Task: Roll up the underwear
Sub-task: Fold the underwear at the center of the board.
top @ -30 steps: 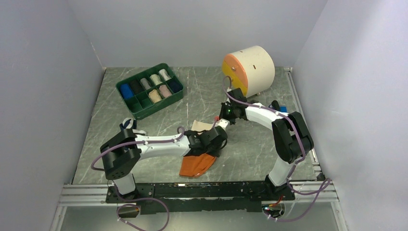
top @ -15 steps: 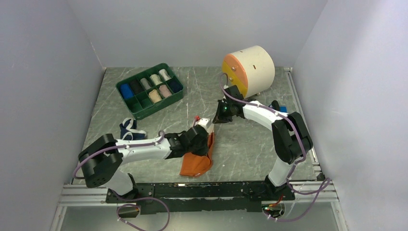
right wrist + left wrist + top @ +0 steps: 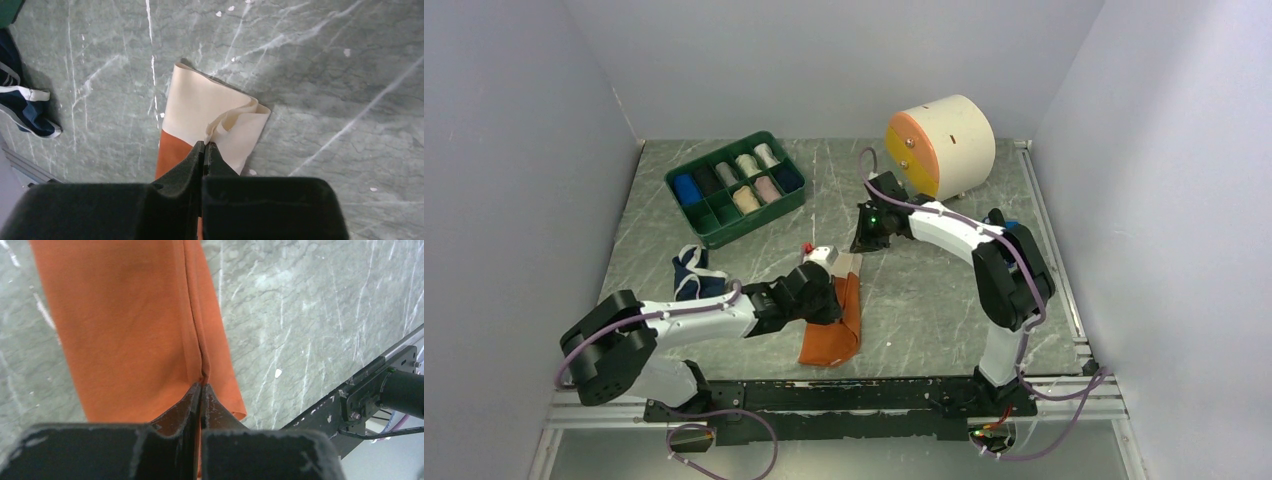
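So from where I'm standing, far left there's one green plastic divided tray [image 3: 724,236] with what looks like eight little cloth rolls [image 3: 746,200] in it, hard to be exact. Just in front of it, near the left arm, sits the crumpled navy blue underwear [image 3: 692,272] with white trim, nothing touching it.

Middle of the grey marbled table [image 3: 944,300] is the orange-rust underwear [image 3: 834,340], folded into a long narrow strip lying flat, with its cream-white band [image 3: 200,100] at the far end. The left gripper [image 3: 201,386] has its fingers pressed together right on the long fold, and it looks like a pinch of orange cloth is caught between them. The right gripper [image 3: 205,145] is closed up too, tips right at a little pucker in the cream band; can't tell if it's actually got any fabric.

Far right, one big cream cylinder with an orange and yellow face [image 3: 949,140].

That makes two underwear, two arms, one tray, one drum.

Handling-wise: this stuff is light, thin and floppy, so it'll slide on that smooth top and the fold will spring open if let go. I'd take it by one short end, across the full width, and keep the other end pinned while rolling.
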Robot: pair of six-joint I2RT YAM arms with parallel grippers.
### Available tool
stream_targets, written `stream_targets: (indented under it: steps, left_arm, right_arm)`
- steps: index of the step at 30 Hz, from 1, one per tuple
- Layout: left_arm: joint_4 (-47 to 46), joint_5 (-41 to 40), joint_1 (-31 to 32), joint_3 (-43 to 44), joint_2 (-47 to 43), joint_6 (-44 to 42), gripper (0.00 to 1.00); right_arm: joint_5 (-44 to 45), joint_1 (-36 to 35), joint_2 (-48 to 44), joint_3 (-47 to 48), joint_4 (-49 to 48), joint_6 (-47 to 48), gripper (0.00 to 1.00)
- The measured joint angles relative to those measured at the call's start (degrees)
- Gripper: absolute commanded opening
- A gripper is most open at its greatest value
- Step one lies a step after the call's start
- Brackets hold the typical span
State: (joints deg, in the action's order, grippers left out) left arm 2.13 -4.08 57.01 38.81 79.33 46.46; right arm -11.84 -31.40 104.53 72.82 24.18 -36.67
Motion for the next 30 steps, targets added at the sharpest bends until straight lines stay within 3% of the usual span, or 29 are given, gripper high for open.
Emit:
stream_targets:
  steps: [11,30]
  left_arm:
    - [1.5,-0.1,-3.7,-3.9,-5.6,1.0,0.05]
    - [4.2,-1.8,-5.0,-7.4,-5.9,0.4,0.05]
  right_arm:
    - [3.0,-4.1,7.0,7.4,2.0,-1.0,0.0]
    - [5.0,-6.9,13.9,13.0,3.3,-1.4,0.03]
